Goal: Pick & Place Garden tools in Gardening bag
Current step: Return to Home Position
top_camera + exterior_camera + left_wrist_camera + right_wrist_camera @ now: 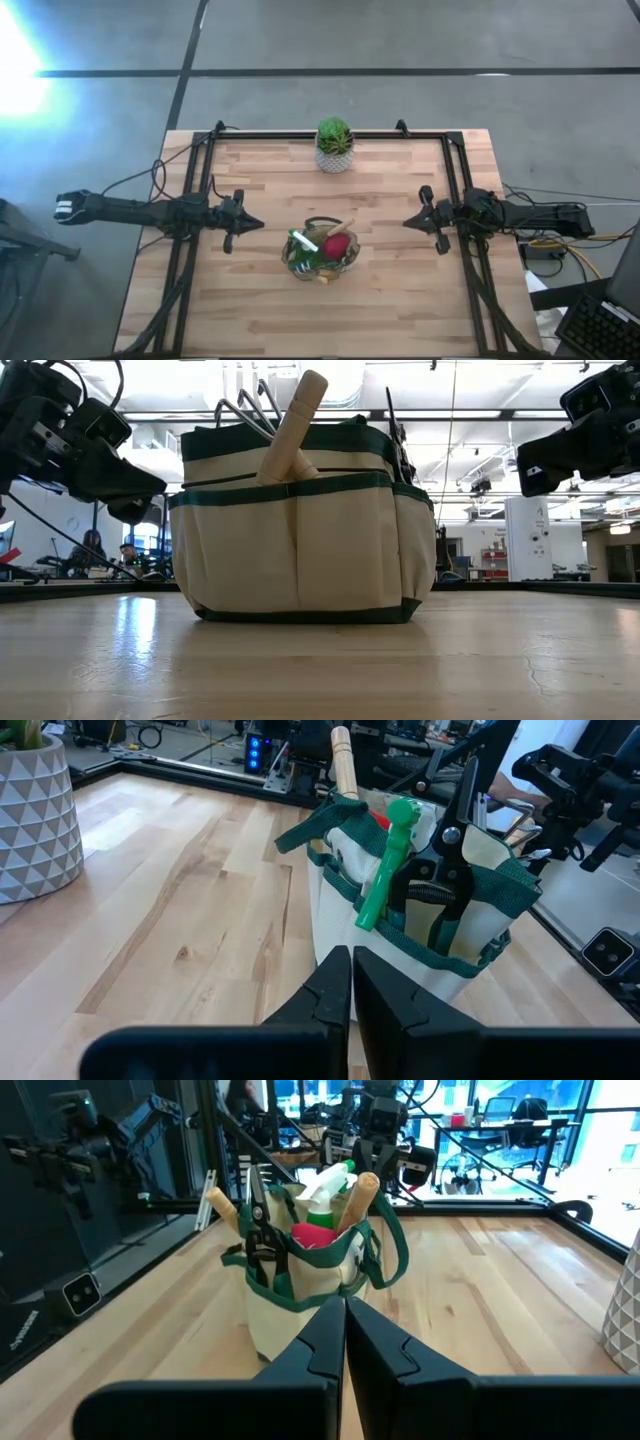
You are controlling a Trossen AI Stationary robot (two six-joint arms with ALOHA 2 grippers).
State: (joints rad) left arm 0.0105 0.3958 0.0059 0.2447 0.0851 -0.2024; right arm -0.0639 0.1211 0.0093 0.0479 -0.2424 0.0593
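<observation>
Centrally on the wooden table stands the gardening bag, upright, its longer side running across the table from one arm toward the other. From its mouth project a wooden handle that leans with its free end up and toward the right arm's side, the curved metal tines of a rake, a green spray bottle set steeply on end with its head uppermost, dark pruning shears standing in a side pocket with the tips upward, and a red item lying low among them. What the red item is cannot be made out, and the lower parts of all the tools are hidden by the canvas. The left gripper hovers above the table just left of the bag, pointed at it, with its jaws closed together and holding nothing; the right gripper faces it from the opposite side, a little farther off, likewise closed and empty. Nothing lies between either gripper and the bag. A potted plant in a white patterned pot stands well apart at the far edge of the table, beside the black frame rail. Beyond the table, in the low view, a seated person shows small and indistinct.
</observation>
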